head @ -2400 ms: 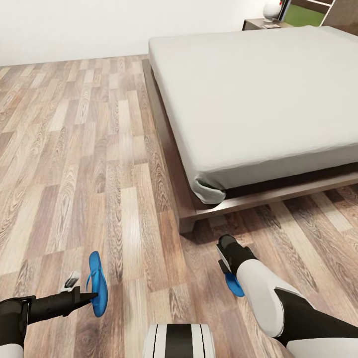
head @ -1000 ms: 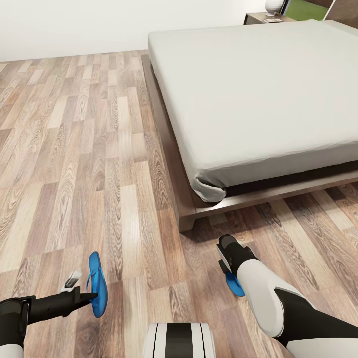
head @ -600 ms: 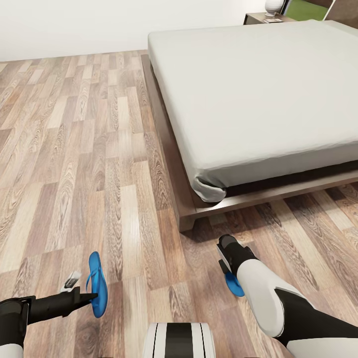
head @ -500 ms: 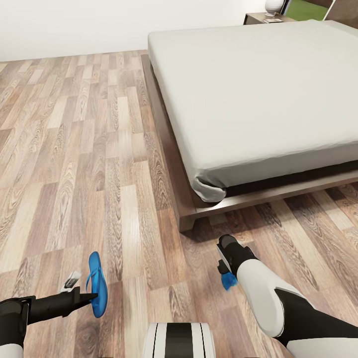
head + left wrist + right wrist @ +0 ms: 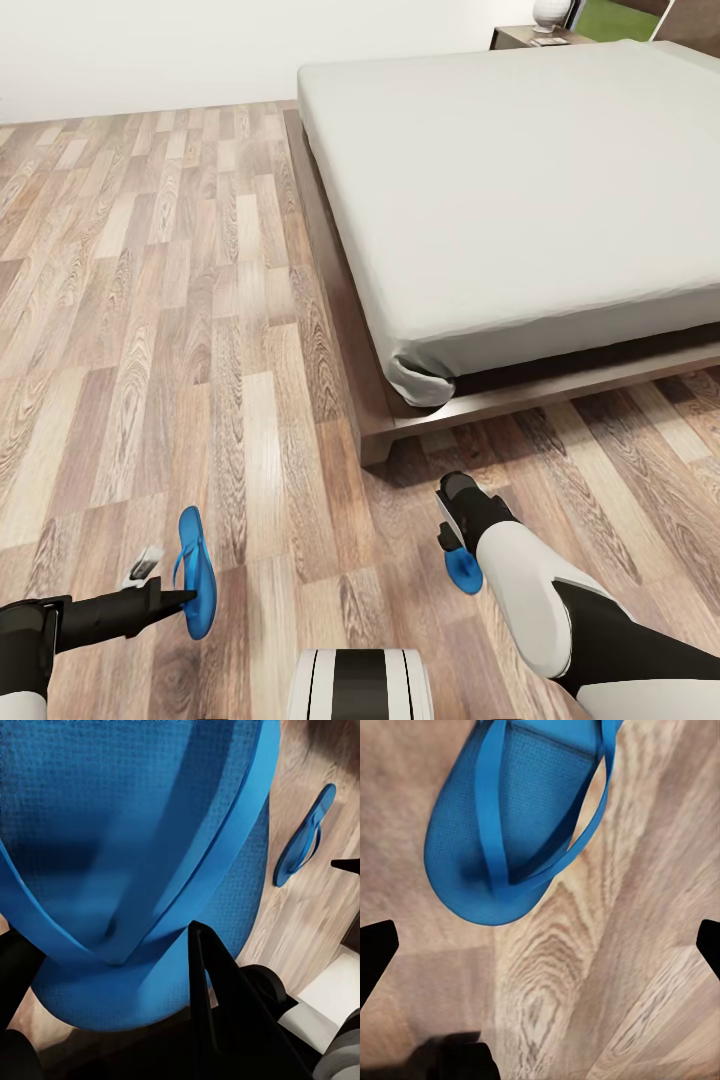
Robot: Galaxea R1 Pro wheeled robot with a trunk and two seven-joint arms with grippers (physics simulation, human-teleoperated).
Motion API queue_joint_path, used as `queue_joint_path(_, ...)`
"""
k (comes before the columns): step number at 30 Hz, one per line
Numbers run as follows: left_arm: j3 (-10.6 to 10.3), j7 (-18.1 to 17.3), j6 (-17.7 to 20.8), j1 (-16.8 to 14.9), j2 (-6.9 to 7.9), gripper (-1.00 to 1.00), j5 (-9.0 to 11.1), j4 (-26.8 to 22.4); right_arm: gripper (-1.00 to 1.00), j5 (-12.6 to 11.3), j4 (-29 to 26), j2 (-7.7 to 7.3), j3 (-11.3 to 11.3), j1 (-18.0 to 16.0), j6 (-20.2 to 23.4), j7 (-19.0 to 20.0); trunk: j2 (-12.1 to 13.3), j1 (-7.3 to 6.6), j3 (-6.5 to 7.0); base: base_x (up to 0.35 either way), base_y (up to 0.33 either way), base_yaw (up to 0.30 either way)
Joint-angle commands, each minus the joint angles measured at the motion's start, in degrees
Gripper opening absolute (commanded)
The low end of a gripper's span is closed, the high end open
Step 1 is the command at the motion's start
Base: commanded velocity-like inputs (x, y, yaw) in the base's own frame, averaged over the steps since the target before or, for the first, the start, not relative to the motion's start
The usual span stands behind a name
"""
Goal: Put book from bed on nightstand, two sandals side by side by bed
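Note:
One blue sandal [image 5: 195, 570] hangs over the wood floor at the lower left, with my left gripper [image 5: 170, 585] shut on it. In the left wrist view this sandal [image 5: 135, 855] sits between the dark fingers [image 5: 214, 975]. The other sandal [image 5: 462, 573] lies flat on the floor just below my right gripper [image 5: 455, 530], near the bed's foot corner. In the right wrist view that sandal [image 5: 510, 817] rests strap-up, and the gripper [image 5: 542, 949] is open and clear of it. The bed [image 5: 520, 180] has a bare mattress. The book is too small to make out.
A dark nightstand [image 5: 520, 38] stands at the far top right beside the bed, with a white round object [image 5: 548, 12] and a small flat item on it. The bed's wooden frame corner [image 5: 378, 440] juts out close ahead. Plank floor stretches to the left up to the white wall.
My right gripper has let go of its sandal, which tipped and dropped flat onto the floor. The left arm and its sandal have not moved.

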Motion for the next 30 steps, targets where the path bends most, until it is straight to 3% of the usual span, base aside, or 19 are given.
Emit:
queue_joint_path(1, 0.2, -0.6, 0.6, -0.1, -0.03, -1.0, -0.6, 0.0, 1.0, -0.5, 0.0, 0.04, -0.2, 0.0, 0.1, -0.6, 0.0, -0.01, -0.04, 0.0, 0.0, 0.0)
queue_joint_path(23, 0.2, -0.1, 0.5, -0.1, -0.02, -1.0, -0.7, 1.1, 1.0, -0.9, 0.6, -0.18, -1.4, 0.0, -0.4, -0.4, 0.3, -0.58, 4.84, 0.0, 0.0, 0.0)
queue_joint_path(26, 0.2, 0.0, 0.5, -0.1, -0.02, -1.0, -0.7, 1.8, 1.0, -2.6, 0.7, -1.5, -2.2, 0.1, -1.3, 0.3, 0.3, -0.65, 5.5, 0.0, 0.0, 0.0)
queue_joint_path(30, 0.2, 0.1, 0.5, -0.1, 0.04, -1.0, -0.8, 2.4, 1.0, -6.9, 0.9, -5.1, -3.6, 0.3, -3.0, 1.6, 0.4, -0.76, 6.39, 0.0, 0.0, 0.0)
